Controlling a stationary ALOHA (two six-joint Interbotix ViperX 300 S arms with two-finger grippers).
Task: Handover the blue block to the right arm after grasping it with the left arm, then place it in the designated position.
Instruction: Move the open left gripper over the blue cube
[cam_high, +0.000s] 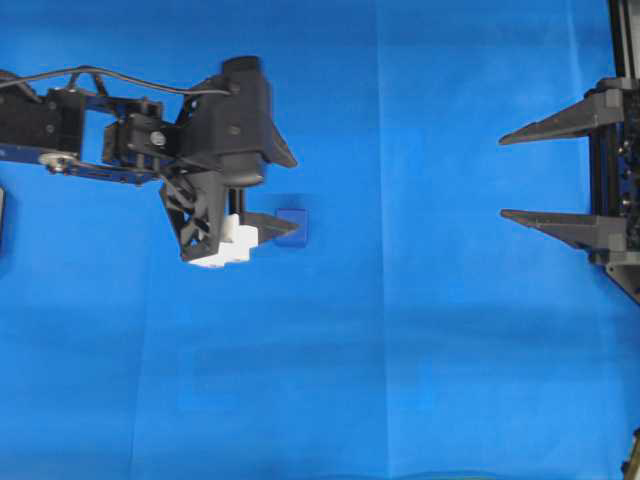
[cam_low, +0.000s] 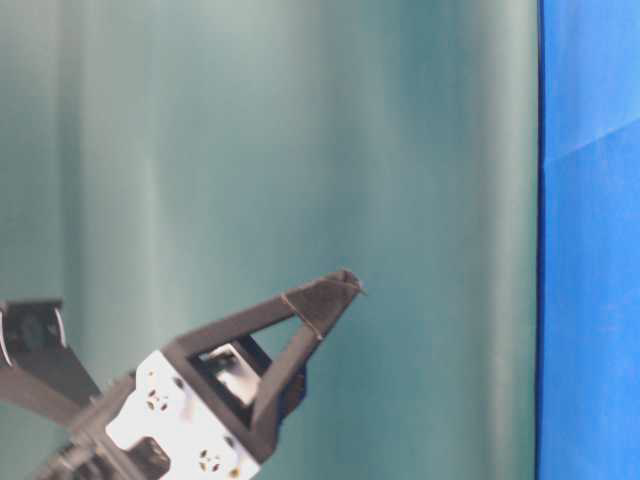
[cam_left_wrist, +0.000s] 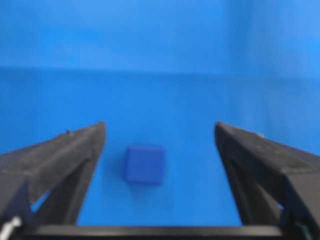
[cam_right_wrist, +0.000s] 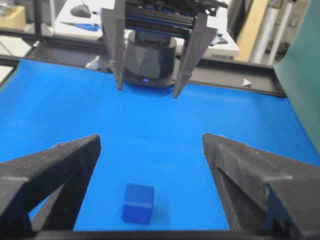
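The blue cloth (cam_high: 420, 330) covers the whole table in the overhead view. It has faint fold lines but lies flat. There is lots of open room in the middle, between the two arms, and along the bottom part of the view. At the far right edge a black frame rail (cam_high: 622, 40) runs down the side.

The blue block (cam_high: 293, 221) sits on the cloth, left of the middle. It is a small dark-blue cube (cam_left_wrist: 144, 164), a bit darker than the cloth.

The left arm (cam_high: 120, 130) reaches in from the left edge. Its left gripper (cam_high: 285, 193) has white plastic parts near the fingers. The fingers are spread wide and hold nothing. In the overhead view one fingertip (cam_high: 280, 228) looks just beside the block, and I cannot tell from there if they touch. In the left wrist view the block lies on the cloth between the two black fingers (cam_left_wrist: 65, 160), nearer the left one, with blue cloth showing on both sides of it.

The right gripper (cam_high: 515, 176) waits at the right edge, well apart from the block. Its two pointed fingers (cam_high: 560, 118) are spread wide and hold nothing.

In the table-level view a green curtain (cam_low: 300, 150) fills most of the picture.
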